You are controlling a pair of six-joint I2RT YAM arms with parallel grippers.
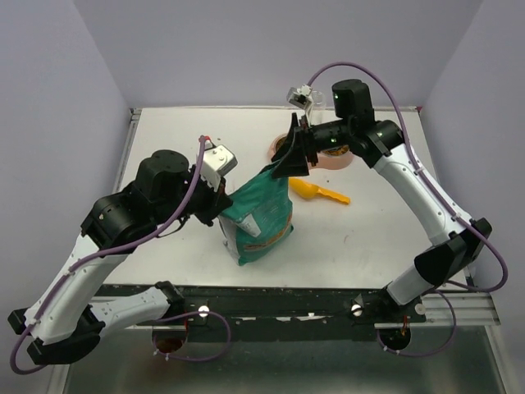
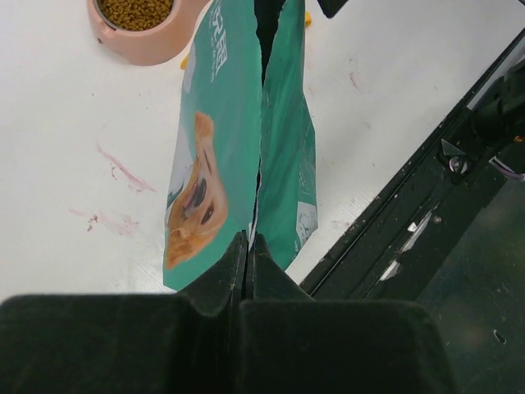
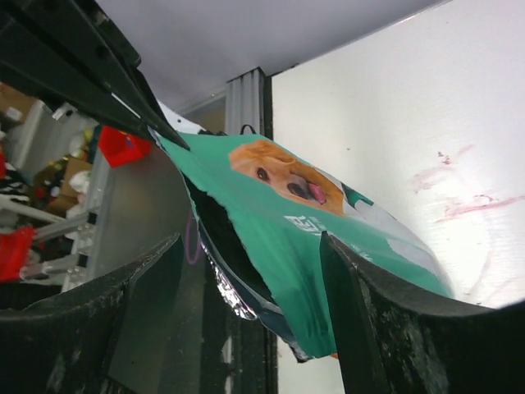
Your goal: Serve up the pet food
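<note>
The teal bag (image 1: 259, 215) with a dog picture stands mid-table, its torn top open. My left gripper (image 2: 248, 246) is shut on the bag's (image 2: 234, 131) near top edge, seen from above at the bag's left corner (image 1: 223, 199). My right gripper (image 3: 250, 246) is open, its fingers (image 3: 344, 279) either side of the opposite torn corner of the bag (image 3: 312, 238); from above it sits at the bag's upper right tip (image 1: 289, 162). Brown pet food (image 2: 135, 10) fills a pink bowl (image 2: 152, 48). A yellow scoop (image 1: 321, 193) lies right of the bag.
The pink bowl (image 1: 338, 158) sits behind my right gripper, partly hidden by it. Purple walls close the table's back and sides. The table's front edge and black rail (image 2: 426, 189) run close to the bag's base. Pink smears (image 2: 123, 168) mark the table top.
</note>
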